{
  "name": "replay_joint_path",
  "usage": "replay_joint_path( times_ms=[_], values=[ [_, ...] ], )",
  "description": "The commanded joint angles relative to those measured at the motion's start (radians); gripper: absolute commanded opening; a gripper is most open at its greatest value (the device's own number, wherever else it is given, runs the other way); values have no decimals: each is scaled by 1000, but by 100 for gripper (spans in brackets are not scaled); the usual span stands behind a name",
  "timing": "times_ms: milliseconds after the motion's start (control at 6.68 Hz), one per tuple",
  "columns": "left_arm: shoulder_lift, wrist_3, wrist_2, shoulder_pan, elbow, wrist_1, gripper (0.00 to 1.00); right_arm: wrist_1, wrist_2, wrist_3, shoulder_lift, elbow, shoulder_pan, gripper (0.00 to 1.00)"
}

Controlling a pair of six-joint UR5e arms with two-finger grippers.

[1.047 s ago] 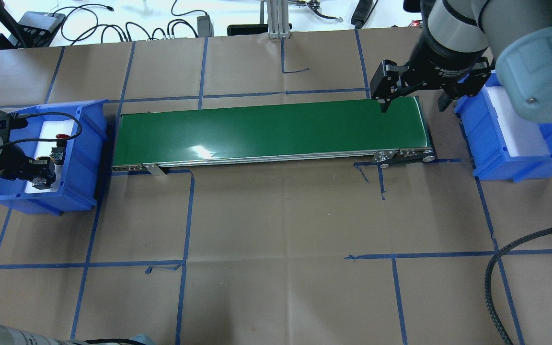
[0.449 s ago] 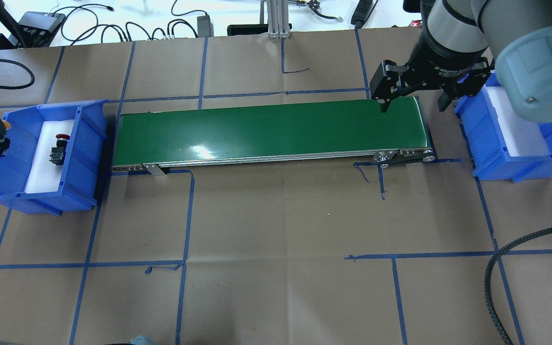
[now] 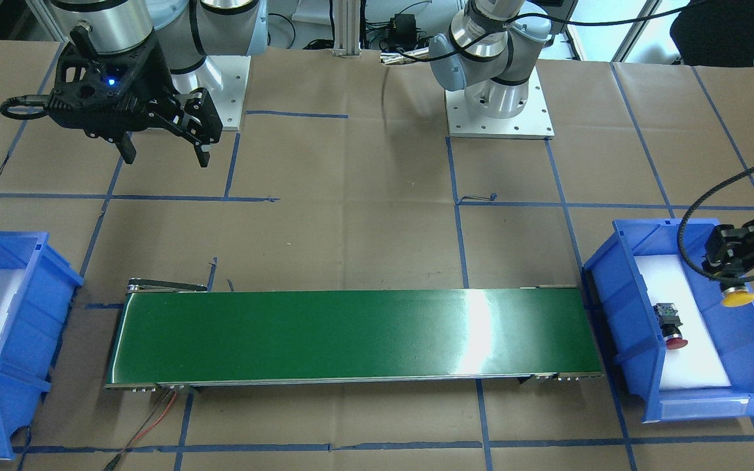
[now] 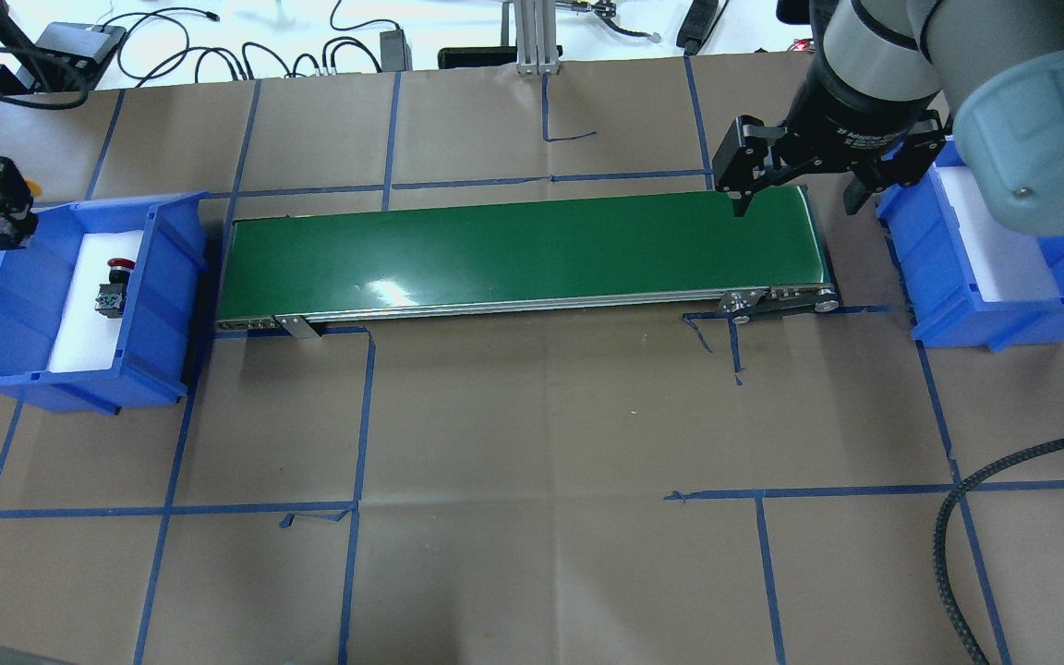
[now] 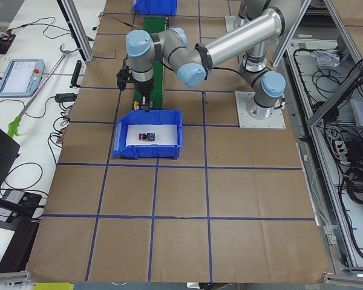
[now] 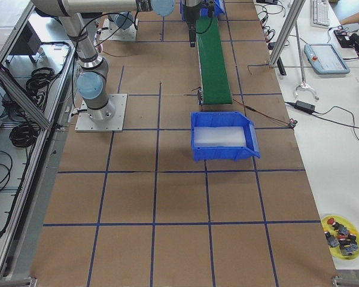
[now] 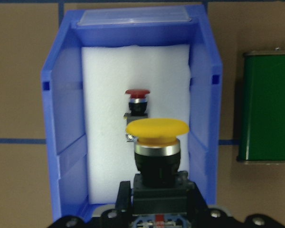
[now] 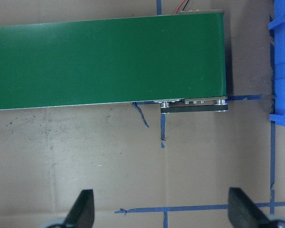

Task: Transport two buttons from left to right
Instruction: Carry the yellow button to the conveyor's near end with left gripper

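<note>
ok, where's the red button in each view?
Front-facing: red button, lower right, on foam in the blue bin.
Overhead: button far left, same bin.
Exterior left: button centre, same bin.
Exterior right: not visible.
Left wrist: button centre, behind the yellow button.
Right wrist: not in it.
Landmark: blue bin at the belt end.

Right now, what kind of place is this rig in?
Probably a robotics lab test cell: green conveyor belt between blue bins, tape-gridded paper table, teach pendant on the side bench.
</note>
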Motion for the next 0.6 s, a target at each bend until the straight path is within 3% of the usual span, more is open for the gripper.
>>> replay_joint_path(
  times_ms=[0, 449],
  values=[
    [-27, -198, 2, -175, 18, 4, 6, 0, 0, 0, -3, 0, 0, 100],
    [-76, -321, -4, -271, -94, 77, 6, 0, 0, 0, -1, 1, 0, 100]
  ],
)
